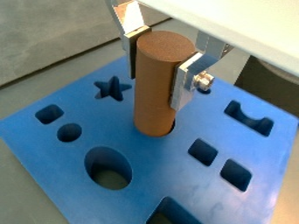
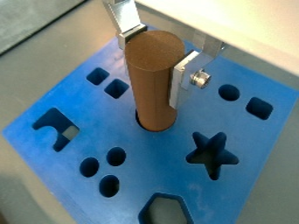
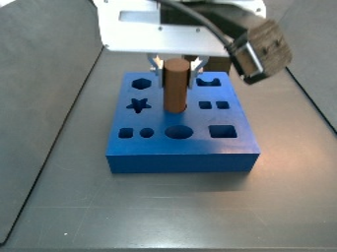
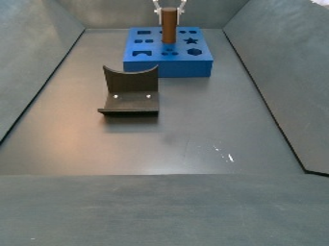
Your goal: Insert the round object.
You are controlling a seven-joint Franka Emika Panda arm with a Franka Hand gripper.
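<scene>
The round object, a brown cylinder peg (image 1: 159, 87), stands upright between my gripper's silver fingers (image 1: 183, 86). My gripper (image 1: 160, 66) is shut on its upper part, over the middle of the blue block (image 1: 117, 127). The peg's lower end is a little off a round hole of the block, with a dark sliver of the hole showing on one side in both wrist views. The peg (image 2: 152, 83), the gripper (image 2: 155, 61) and the block (image 2: 263, 144) show the same. In both side views the peg (image 3: 174, 87) (image 4: 166, 27) rises from the block (image 3: 178, 159) (image 4: 174, 65) under the gripper (image 3: 175, 65).
The block has other cut-outs: a larger oval hole (image 1: 108, 168), a star (image 1: 110, 87), an arch (image 1: 247, 115), squares and small round holes. The dark fixture (image 4: 129, 91) stands on the grey floor in front of the block. Sloped grey walls bound the floor.
</scene>
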